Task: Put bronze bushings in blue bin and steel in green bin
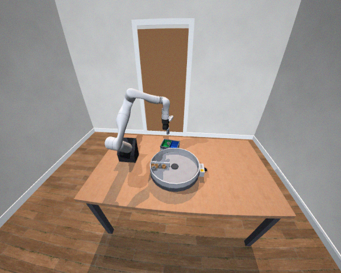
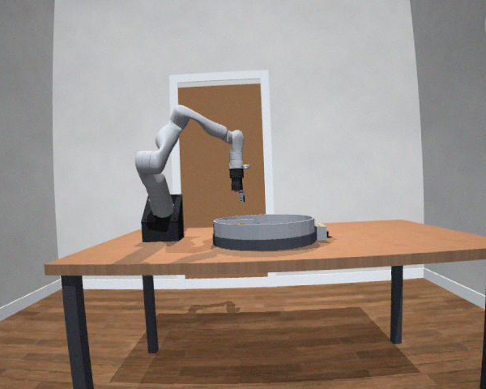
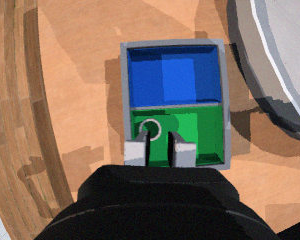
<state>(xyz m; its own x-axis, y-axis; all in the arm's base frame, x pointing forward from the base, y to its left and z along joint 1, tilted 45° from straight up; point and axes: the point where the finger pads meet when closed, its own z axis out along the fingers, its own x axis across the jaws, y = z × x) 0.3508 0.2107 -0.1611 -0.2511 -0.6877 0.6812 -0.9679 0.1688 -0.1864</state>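
You have the jaws hanging partly spread above the two bins, with nothing between them. Below, one steel-grey bushing lies inside the green bin, its hollow end facing up to you. The blue bin adjoins it and shows a bare floor. Both bins sit near the far edge of the bench, left of its middle in your top view.

Your other bushings ride on the turntable, clustered by a straight guide on the side toward the arm; you can pick out bronze and grey ones, too small to count surely. The arm's black base stands toward the far left corner. On the turntable's right, a pale box carries a yellow patch; any lettering there is too small for you to read.
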